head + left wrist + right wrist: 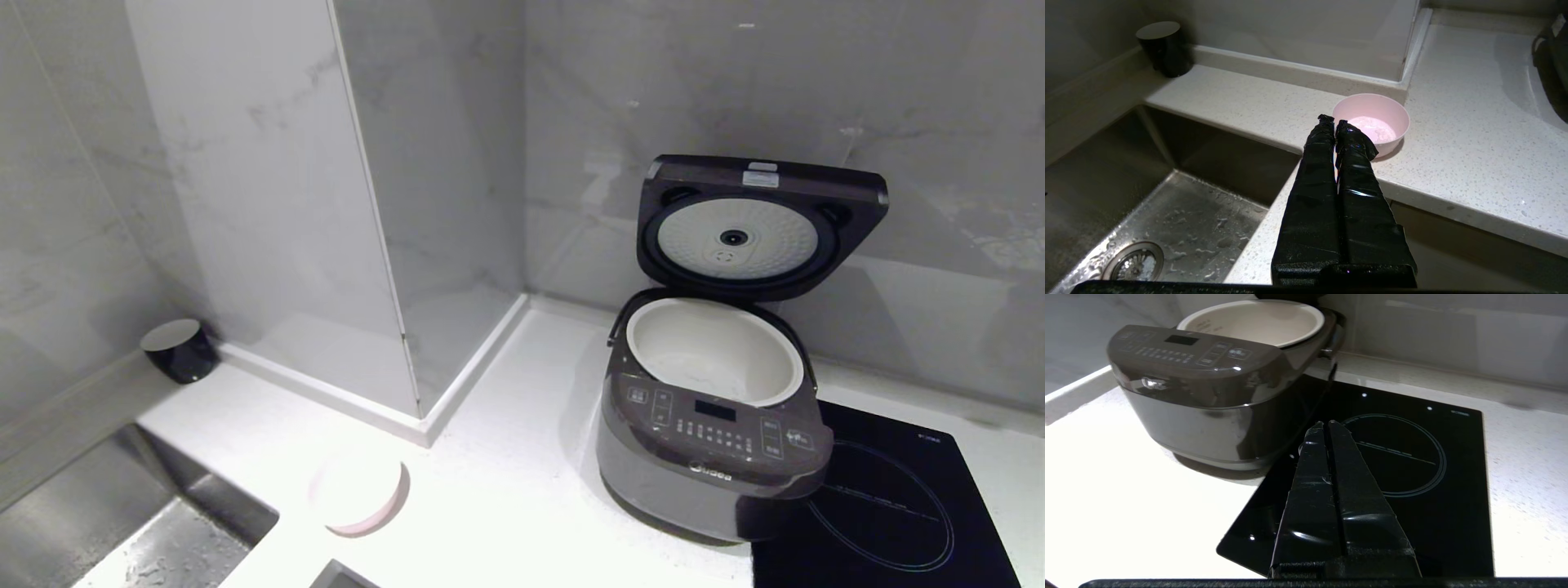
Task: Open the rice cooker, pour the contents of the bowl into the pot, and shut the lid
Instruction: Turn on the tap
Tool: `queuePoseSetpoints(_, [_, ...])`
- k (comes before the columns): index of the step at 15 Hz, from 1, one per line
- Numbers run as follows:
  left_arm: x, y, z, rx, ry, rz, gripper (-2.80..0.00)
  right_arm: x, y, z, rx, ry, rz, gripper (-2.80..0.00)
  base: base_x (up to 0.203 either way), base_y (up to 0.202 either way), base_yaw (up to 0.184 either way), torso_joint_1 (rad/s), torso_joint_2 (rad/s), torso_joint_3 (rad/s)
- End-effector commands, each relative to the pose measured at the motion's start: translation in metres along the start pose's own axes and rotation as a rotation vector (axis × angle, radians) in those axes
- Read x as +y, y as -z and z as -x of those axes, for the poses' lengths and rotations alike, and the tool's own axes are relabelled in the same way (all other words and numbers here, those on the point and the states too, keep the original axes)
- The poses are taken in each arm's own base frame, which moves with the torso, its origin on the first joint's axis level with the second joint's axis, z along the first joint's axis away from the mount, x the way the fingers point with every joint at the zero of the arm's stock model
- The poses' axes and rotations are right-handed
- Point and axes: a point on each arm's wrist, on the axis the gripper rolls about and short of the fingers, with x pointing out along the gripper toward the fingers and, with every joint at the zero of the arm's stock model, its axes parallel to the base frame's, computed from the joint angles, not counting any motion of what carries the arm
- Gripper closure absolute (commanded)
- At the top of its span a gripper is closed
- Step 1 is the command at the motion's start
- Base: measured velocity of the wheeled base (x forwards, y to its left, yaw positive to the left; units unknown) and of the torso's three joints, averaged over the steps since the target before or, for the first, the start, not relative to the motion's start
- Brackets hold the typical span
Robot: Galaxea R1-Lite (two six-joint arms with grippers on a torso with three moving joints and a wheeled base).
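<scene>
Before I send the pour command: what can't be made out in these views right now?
- Small pale pink bowl: washed out by glare in the head view; its whitish contents show only from the left wrist, kind unclear.
- Dark grey-brown rice cooker: its raised lid is cut off by the right wrist view's edge.
- Cream-white inner pot: bottom only partly visible in either view.

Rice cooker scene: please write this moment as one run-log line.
lid: open | pot: looks empty | bowl: on counter, whitish contents inside | left end effector: shut, near bowl | right end effector: shut, over hob
</scene>
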Motion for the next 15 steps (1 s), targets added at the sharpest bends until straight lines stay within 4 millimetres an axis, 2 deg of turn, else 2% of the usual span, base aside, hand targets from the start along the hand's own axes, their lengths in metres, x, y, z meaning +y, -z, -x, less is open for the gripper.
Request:
queuePoseSetpoints(1, [0.0, 0.0, 0.0, 0.001, 0.002, -0.001, 0.0, 0.0, 0.0, 0.0, 0.0, 0.0, 0.0, 0.0, 0.0, 0.0, 0.0, 0.018, -0.03, -0.017])
queuePoseSetpoints(9, [0.0, -0.003, 0.001, 0.01, -0.005, 0.003, 0.0, 0.0, 0.0, 0.0, 0.0, 0.0, 0.0, 0.0, 0.0, 0.0, 0.0, 0.0, 0.0, 0.0])
queuePoseSetpoints(12, [0.003, -0.039, -0.008, 0.122, 0.002, 0.032, 0.0, 0.0, 0.0, 0.0, 0.0, 0.0, 0.0, 0.0, 0.0, 0.0, 0.0, 0.0, 0.0, 0.0])
queuePoseSetpoints(14, [0.006, -0.07, -0.031, 0.256, 0.014, 0.048, 0.0, 0.0, 0.0, 0.0, 0.0, 0.0, 0.0, 0.0, 0.0, 0.0, 0.0, 0.0, 0.0, 0.0])
queuePoseSetpoints(15, [0.007, -0.085, -0.049, 0.329, 0.027, 0.055, 0.0, 0.0, 0.0, 0.0, 0.0, 0.0, 0.0, 0.0, 0.0, 0.0, 0.0, 0.0, 0.0, 0.0])
